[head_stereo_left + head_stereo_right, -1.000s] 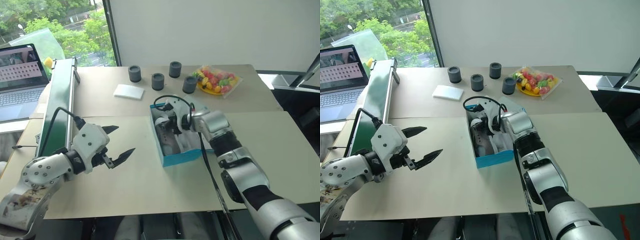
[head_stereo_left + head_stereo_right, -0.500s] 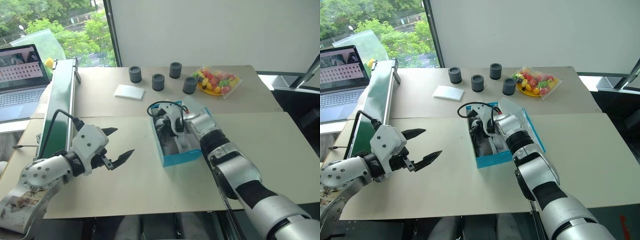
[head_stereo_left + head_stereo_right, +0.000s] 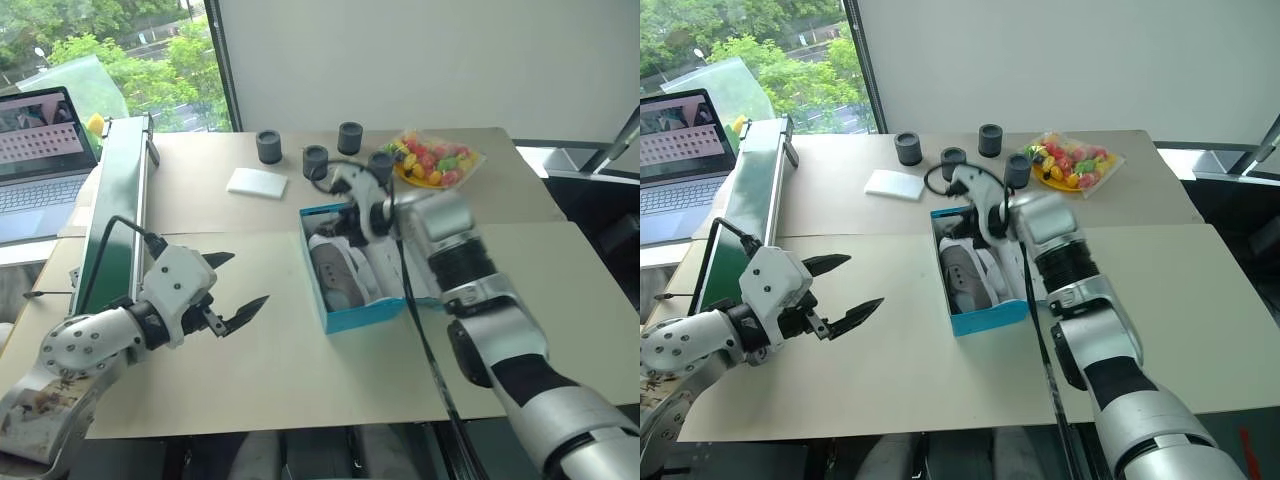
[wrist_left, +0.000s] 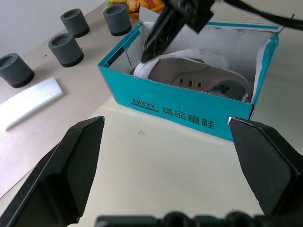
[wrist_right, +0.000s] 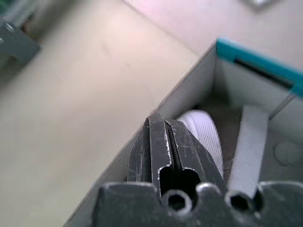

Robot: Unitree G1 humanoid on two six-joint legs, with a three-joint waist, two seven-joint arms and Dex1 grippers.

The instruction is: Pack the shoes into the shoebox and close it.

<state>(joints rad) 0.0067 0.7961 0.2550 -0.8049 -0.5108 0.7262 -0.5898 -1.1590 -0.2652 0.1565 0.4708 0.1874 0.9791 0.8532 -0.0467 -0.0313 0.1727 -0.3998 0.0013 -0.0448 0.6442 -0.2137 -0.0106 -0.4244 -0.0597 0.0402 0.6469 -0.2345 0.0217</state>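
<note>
The shoebox (image 3: pixel 352 270) is seen open on the counter (image 3: pixel 260 370), with its long side running away from the robot. The shoes (image 3: pixel 338 270) are seen lying inside it, side by side, along the same line as the box. The lid flap cannot be made out clearly; it seems to lie on the right side of the box, under the right arm.

The right hand (image 3: pixel 962 190) is held just above the far end of the box. Its two fingers are pressed together and nothing is held in them.

The left hand (image 3: pixel 232 292) is held over the counter, well apart from the box, which lies to its right. Its fingers are spread wide and nothing is held.

The lid is judged to be the next job, and the right hand is much nearer to it.
</note>
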